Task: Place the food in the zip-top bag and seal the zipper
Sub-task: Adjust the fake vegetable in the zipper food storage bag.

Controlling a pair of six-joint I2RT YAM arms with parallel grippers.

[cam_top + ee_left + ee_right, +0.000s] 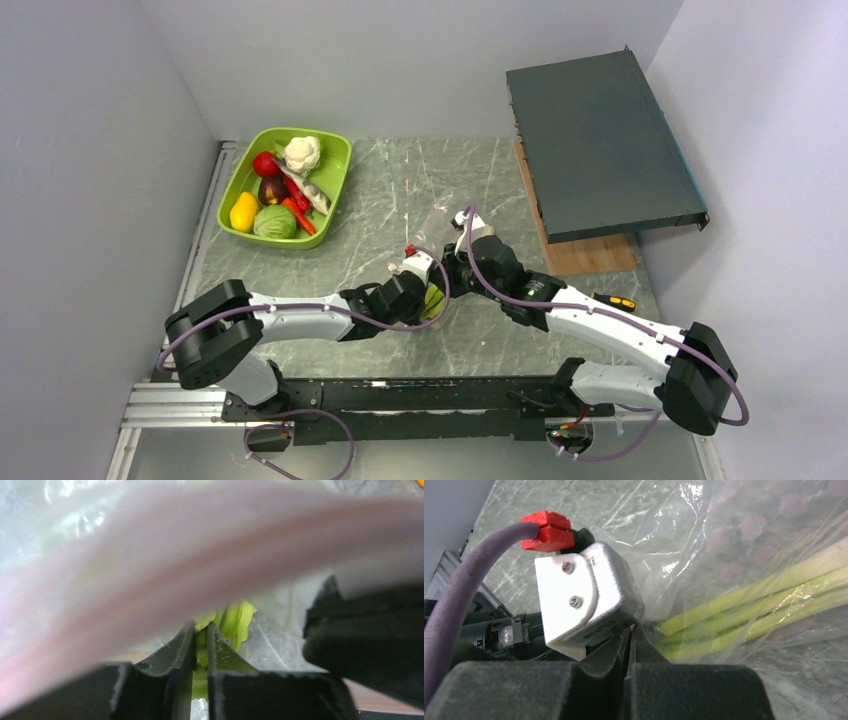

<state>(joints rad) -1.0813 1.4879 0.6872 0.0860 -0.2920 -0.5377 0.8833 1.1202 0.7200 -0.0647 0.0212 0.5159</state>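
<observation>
My left gripper (201, 627) is shut on pale green stalks (235, 622). The bag's pink zipper (200, 555) arches blurred right over it. My right gripper (630, 627) is shut on the edge of the clear zip-top bag (704, 540), and the stalks (764, 605) lie inside the bag beside it. In the top view both grippers, left (432, 292) and right (452, 272), meet at the table's middle; the bag hardly shows there. The other food, a red piece (265, 163), a yellow one (243, 211) and a green one (274, 221), lies in the lime tray (345, 160).
A white cauliflower (302, 153) is also in the tray at the back left. A dark flat box (600, 140) rests on a wooden board (590, 255) at the right. A yellow-black tool (620, 301) lies by the right arm. The left wrist's camera housing (584, 595) crowds my right jaws.
</observation>
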